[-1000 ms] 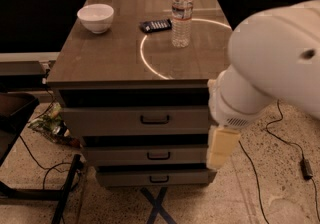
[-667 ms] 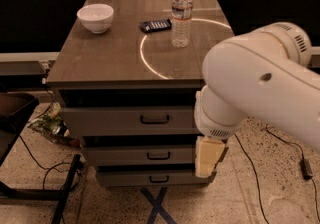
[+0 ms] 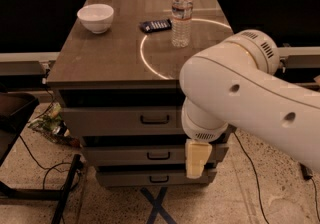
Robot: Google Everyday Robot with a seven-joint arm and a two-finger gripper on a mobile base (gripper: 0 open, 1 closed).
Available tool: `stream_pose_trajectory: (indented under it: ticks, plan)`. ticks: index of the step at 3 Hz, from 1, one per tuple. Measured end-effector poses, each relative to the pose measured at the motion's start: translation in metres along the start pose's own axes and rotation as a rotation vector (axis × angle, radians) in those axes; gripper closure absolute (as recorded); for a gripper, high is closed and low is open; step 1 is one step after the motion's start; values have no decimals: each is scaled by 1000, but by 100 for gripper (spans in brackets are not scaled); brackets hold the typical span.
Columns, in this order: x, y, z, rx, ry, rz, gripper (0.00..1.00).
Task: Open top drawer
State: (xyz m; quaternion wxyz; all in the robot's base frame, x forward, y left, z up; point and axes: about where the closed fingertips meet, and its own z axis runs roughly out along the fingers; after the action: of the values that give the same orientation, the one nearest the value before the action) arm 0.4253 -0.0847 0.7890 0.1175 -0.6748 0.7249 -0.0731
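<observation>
Arm [image 3: 250, 93] swung leftward; gripper [image 3: 197, 158] hangs below the closed top drawer [image 3: 115, 120]

Over the past second the white arm has travelled from the right edge of the frame toward the centre, so that its wrist [image 3: 205, 123] now covers the right end of the top drawer. The gripper has moved with it, leftward and a little downward. The gripper, a cream-coloured piece hanging straight down from the wrist, lies in the lower centre-right of the frame. It is in front of the right ends of the middle drawer [image 3: 125, 155] and bottom drawer [image 3: 130, 178]. Whether it is open or closed cannot be told from this view, and nothing is seen in its hold. The top drawer occupies the centre-left of the frame directly beneath the tabletop [image 3: 100, 63]. Its grey front is closed, with a dark gap above it. Its black bar handle [image 3: 154, 119] lies above and to the left of the gripper, apart from it. Whether the gripper touches the lower drawer fronts cannot be told. On the tabletop, a white bowl [image 3: 95, 17] stands at upper left and a water bottle [image 3: 181, 14] stands upright at upper centre. A dark flat object [image 3: 155, 25] lies between them, just left of the bottle. A bright ring of light [image 3: 144, 60] curves across the surface below the bottle. Cables [image 3: 35, 160] trail over the speckled floor [image 3: 250, 198] at lower left, and a blue cross [image 3: 156, 210] marks the floor beneath the drawers
</observation>
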Motion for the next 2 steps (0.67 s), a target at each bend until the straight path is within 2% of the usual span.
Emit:
stream_pose_trajectory:
  ticks: [1,2]
  plan:
    - [-21,-3,24,-20,22,-36,0]
    - [-51,-10,64,-51,45,-96,0]
